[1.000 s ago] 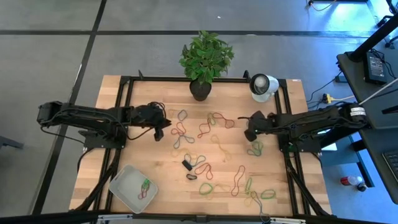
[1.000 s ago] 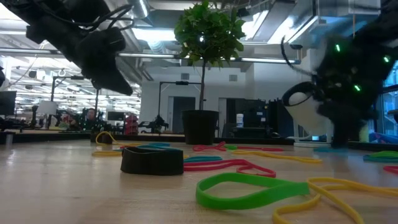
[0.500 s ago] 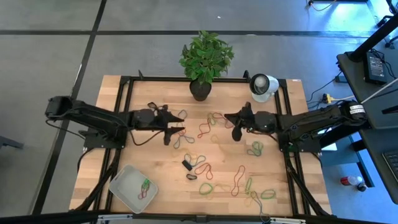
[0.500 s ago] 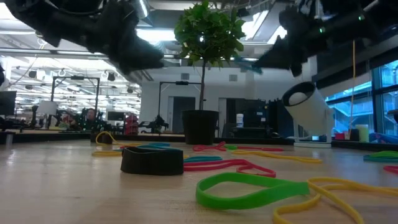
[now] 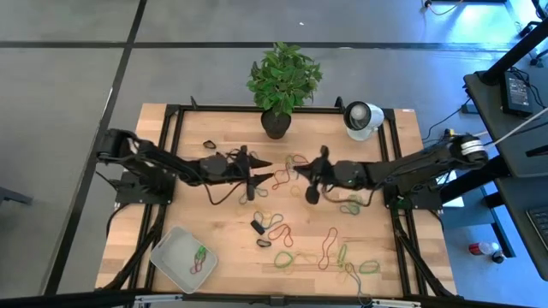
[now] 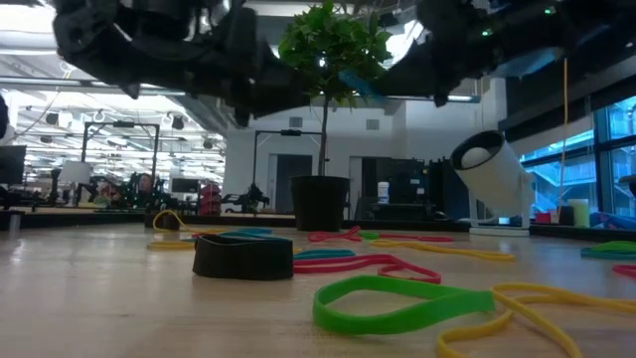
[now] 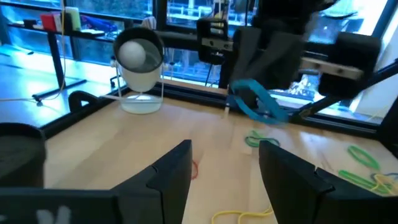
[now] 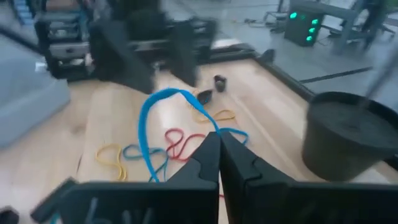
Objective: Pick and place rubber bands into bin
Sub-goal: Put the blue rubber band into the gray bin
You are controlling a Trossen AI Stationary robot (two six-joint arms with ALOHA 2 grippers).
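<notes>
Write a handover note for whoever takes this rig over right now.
Right gripper: shut on a blue rubber band, held up over mid-table.
Left gripper: open, empty, facing the right gripper across the table's middle.
Bin: at the table's front left corner, a few bands inside.
Done: those few binned.
Left: the blue band, plus many loose rubber bands spread over the table's middle and front right.

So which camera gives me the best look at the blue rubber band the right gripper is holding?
The right wrist view: the blue rubber band loops up from the shut right gripper, large and close. The left wrist view shows the band hanging from that arm, smaller. The low view catches only a blue sliver. From the high view I can't make it out.
</notes>
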